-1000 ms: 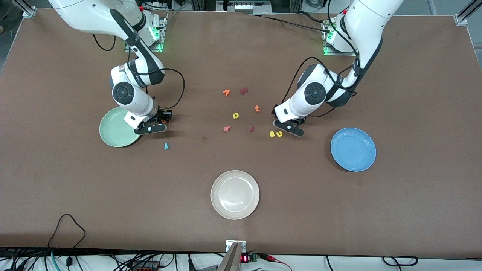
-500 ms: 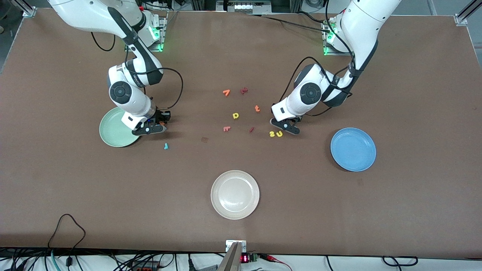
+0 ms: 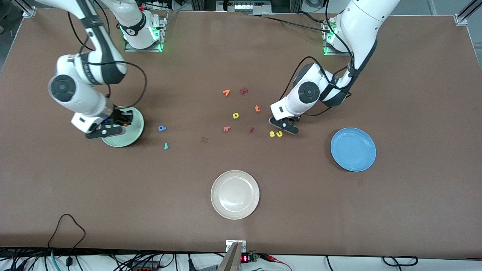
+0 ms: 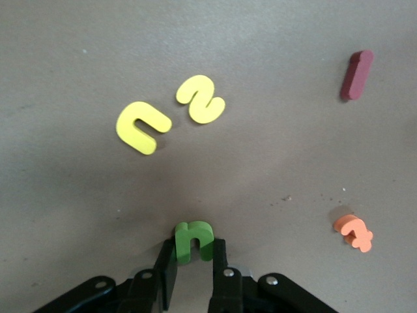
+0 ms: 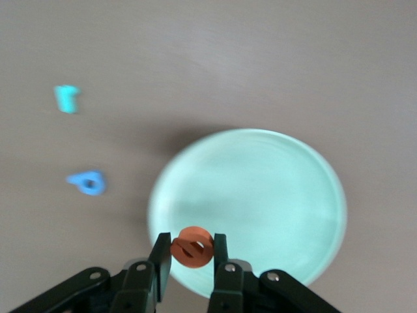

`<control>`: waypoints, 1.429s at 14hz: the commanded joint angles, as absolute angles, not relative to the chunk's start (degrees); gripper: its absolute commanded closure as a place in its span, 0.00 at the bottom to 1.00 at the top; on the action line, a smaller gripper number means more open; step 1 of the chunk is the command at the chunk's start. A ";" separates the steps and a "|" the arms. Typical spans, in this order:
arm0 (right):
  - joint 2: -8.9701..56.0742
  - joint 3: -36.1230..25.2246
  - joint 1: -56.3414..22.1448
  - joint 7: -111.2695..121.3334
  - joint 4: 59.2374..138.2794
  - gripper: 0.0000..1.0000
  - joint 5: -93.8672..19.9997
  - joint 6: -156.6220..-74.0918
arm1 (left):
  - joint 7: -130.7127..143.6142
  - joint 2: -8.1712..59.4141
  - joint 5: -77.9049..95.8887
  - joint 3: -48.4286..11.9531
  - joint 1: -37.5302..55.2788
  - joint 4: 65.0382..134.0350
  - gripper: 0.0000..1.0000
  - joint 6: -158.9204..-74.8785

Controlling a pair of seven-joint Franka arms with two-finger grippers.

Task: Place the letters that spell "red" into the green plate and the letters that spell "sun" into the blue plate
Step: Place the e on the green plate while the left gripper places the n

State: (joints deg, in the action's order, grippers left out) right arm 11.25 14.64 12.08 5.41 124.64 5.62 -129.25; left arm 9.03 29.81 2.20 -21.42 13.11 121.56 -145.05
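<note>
Two grippers each pinch one letter: the right gripper [image 5: 189, 257] grips the orange "e" [image 5: 192, 248] above the green plate [image 5: 260, 195]. Low on the table, the left gripper [image 4: 192, 267] clamps the green "n" [image 4: 193, 239] beside the yellow "u" [image 4: 142, 126] and "s" [image 4: 201, 100], well apart from the blue plate [image 3: 353, 149].

Round pale mint-green plate [image 3: 133, 137], shallow rim, flat at right arm's end of table. Orange foam "e" [image 5: 192, 247] pinched on edge above its rim. Small blue foam "d" [image 3: 162, 128] and thin teal foam "r" [image 3: 165, 146] flat near that plate. Green foam "n" [image 4: 193, 240] upright between black fingers, beside yellow foam "u" [image 4: 142, 126] and yellow foam "s" [image 4: 201, 100], both flat. Round bright blue plate [image 3: 353, 149] holds nothing.
</note>
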 commanded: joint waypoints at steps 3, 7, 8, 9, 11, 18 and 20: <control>17.31 15.38 17.84 10.28 125.24 0.91 5.63 -131.83 | 8.97 24.27 0.97 -19.34 11.44 115.00 0.79 -128.13; 19.77 15.38 17.32 10.02 125.33 0.90 5.54 -133.68 | 6.51 24.26 -7.45 -19.34 4.06 101.62 0.78 -104.10; 20.47 15.38 17.05 10.19 125.33 0.89 5.62 -134.29 | 5.37 24.26 -9.21 -19.34 1.87 100.99 0.78 -102.76; 20.91 15.38 16.79 10.20 125.33 0.86 5.71 -134.47 | 3.45 24.61 -10.88 -19.34 -0.59 100.99 0.78 -102.92; 21.36 15.38 16.79 10.02 125.07 0.52 5.80 -134.56 | -1.56 27.58 -12.92 -19.34 -5.86 99.50 0.77 -103.88; 16.19 15.56 15.21 9.59 124.98 0.00 5.71 -133.77 | -7.28 37.26 -13.01 -19.34 -11.42 98.53 0.62 -113.99; 13.02 17.30 13.63 8.53 125.33 0.00 5.36 -133.77 | -7.47 37.27 -12.75 -19.34 -11.42 98.35 0.00 -113.99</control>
State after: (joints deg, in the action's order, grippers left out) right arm 17.78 15.80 15.23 9.91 123.97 5.62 -134.55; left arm -6.02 36.84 -11.51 -18.52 -10.64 100.17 -114.74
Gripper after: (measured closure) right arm 0.000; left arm 0.608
